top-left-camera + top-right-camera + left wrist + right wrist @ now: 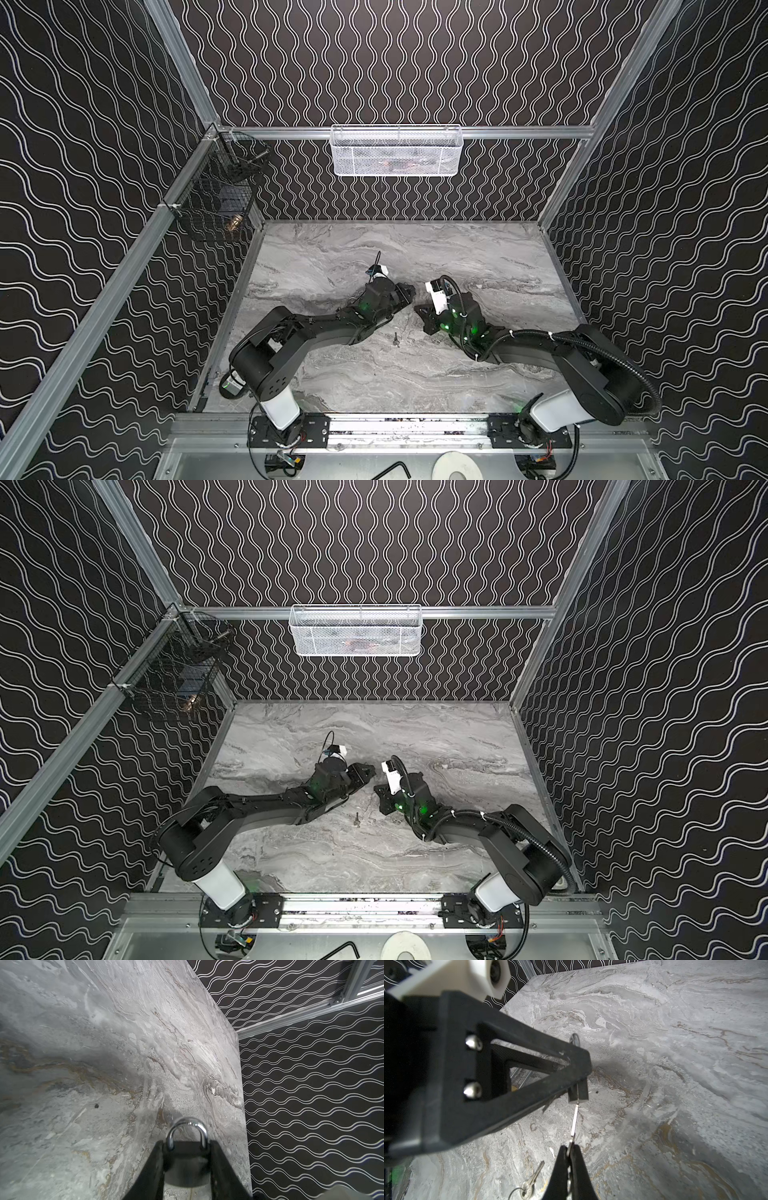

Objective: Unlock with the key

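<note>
Left gripper [187, 1145] and right gripper [569, 1150] meet over the grey table [457, 382]
Left one is partly closed around the padlock [186, 1159], its shiny loop sticking out. Right one is pinched tight on the key [574, 1122], whose tip touches the padlock's bottom. A spare key [532, 1178] lies flat on the table nearby

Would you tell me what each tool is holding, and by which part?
Left tool grips the padlock by its body, shackle free; right tool pinches a key by its head.
</note>
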You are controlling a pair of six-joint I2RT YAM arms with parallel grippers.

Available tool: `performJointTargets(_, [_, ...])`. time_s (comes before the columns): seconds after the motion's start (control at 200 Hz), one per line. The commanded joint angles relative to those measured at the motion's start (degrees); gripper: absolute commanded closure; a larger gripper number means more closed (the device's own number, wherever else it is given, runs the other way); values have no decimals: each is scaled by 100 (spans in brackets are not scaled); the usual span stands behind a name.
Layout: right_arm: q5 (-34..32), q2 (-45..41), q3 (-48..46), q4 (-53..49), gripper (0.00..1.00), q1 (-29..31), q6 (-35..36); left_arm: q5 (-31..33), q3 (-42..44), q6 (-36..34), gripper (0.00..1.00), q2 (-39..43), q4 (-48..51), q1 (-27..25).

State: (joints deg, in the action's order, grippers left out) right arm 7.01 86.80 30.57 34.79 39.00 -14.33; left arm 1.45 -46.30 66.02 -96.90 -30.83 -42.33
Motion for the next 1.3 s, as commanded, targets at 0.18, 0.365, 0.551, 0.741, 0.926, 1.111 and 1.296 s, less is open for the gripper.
performJointTargets(0.18, [38, -36, 21, 37, 100, 11, -35, -83, 33, 75, 90, 22, -351, 5])
performJointTargets(0.365, [29, -66, 20, 28, 100, 2, -27, -141, 91, 1, 90, 41, -428, -4])
performJointTargets(0.551, [-21, -121, -11, 19, 100, -15, -26, -162, 203, -147, 91, 101, -548, -4])
performJointTargets(0.741, [77, -116, -15, 41, 100, -42, -35, -237, 262, -225, 92, 46, -695, -4])
performJointTargets(0.926, [140, -76, 11, 28, 100, -58, -44, -328, 331, -192, 94, -74, -1054, -8])
performJointTargets(1.111, [264, -20, 36, 20, 100, -111, -96, -304, 333, -409, 95, 4, -1049, -21])
performJointTargets(1.296, [461, -23, -28, 129, 100, -250, -243, -240, 403, -668, 97, 5, -1103, -91])
